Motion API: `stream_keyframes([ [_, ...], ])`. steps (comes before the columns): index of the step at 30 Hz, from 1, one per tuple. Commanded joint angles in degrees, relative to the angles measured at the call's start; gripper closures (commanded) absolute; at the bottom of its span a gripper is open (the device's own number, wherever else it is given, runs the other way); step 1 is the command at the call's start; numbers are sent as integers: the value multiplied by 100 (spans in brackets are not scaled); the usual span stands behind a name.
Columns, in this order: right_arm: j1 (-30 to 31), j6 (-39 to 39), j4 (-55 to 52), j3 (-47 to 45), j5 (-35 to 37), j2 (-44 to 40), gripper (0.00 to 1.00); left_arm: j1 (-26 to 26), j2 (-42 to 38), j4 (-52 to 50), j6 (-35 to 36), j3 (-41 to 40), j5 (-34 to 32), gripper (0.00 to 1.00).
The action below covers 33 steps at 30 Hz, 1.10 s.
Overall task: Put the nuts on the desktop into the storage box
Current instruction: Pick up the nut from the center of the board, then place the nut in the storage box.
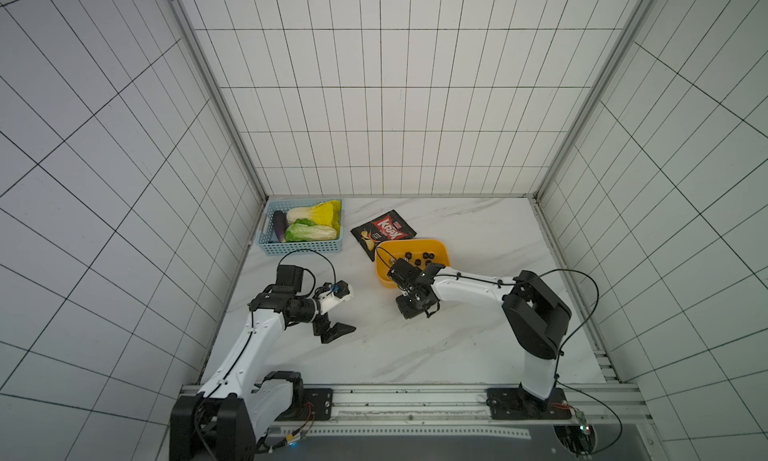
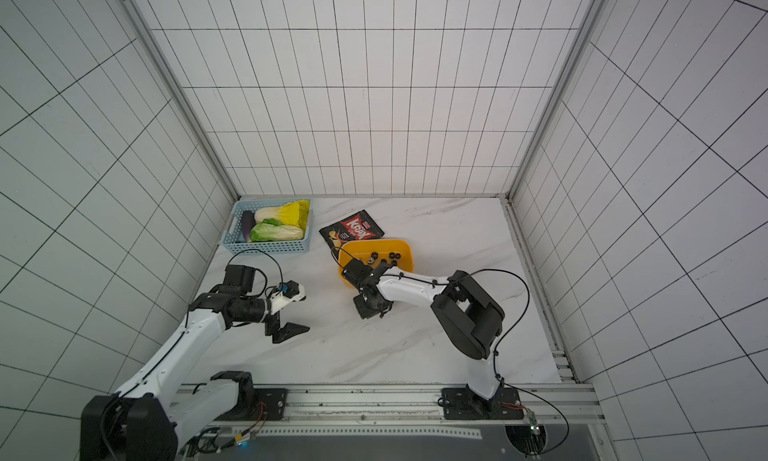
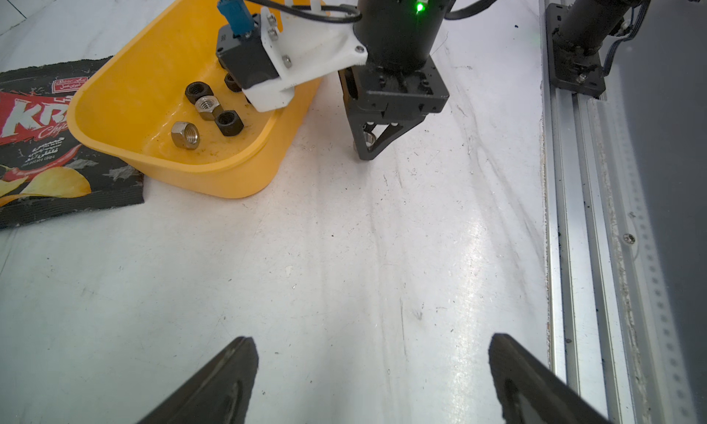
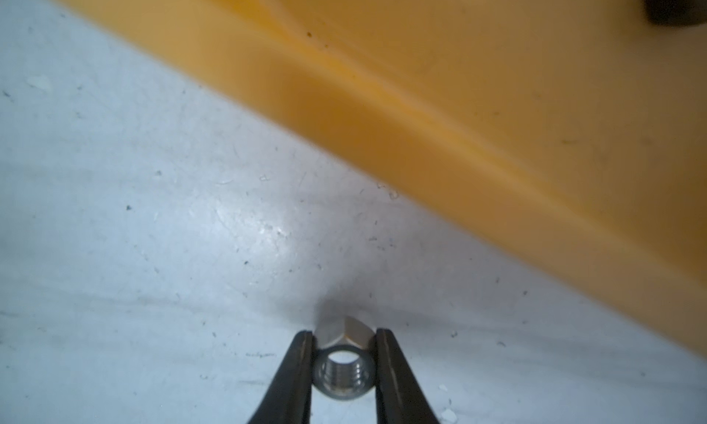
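Right gripper point(image 4: 344, 338) pinching 1 silver nut point(image 4: 333, 334) on desktop point(image 3: 344, 250), just beside yellow box point(image 3: 237, 173), left gripper point(image 3: 371, 338) spread wide above desktop, other nuts point(image 3: 185, 135) inside box.

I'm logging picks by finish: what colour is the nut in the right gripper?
Silver-grey, bare metal; the nut shows best in the right wrist view.

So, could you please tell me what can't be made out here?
Nuts in the storage box: count hidden; the right arm covers some in both top views, its camera in the left wrist view.
Silver nut in the right gripper: hidden beneath it in top views.
Left gripper: cut off at the left wrist view's edge.
Dark object: blurred, cropped, right wrist view.
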Motion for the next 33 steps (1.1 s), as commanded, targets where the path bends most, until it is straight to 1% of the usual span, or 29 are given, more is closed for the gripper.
stream_keyframes([
  [1, 49, 92, -394, 452, 58, -486, 85, -15, -81, 14, -21, 71, -38, 2],
  [3, 37, 92, -415, 572, 132, -637, 85, -18, -82, -78, -65, 208, -76, 2],
  [5, 32, 62, -695, 766, 225, -758, 85, -15, -71, -131, -107, 358, -111, 2],
  [10, -131, -173, -1044, 1353, 443, -789, 86, -14, 5, -123, -209, 552, -114, 2],
  [15, -497, -418, -1205, 1829, 520, -591, 87, -16, 59, -23, -420, 613, -15, 2],
  [20, -1001, -645, -1242, 2181, 508, -300, 87, -12, 200, 419, -881, 598, -126, 2],
  [24, -1262, -845, -1241, 2437, 599, -21, 87, -19, 323, 520, -970, 576, -128, 2],
  [33, -1674, -1023, -1148, 2924, 461, 695, 88, -19, 437, 575, -986, 383, -203, 2],
])
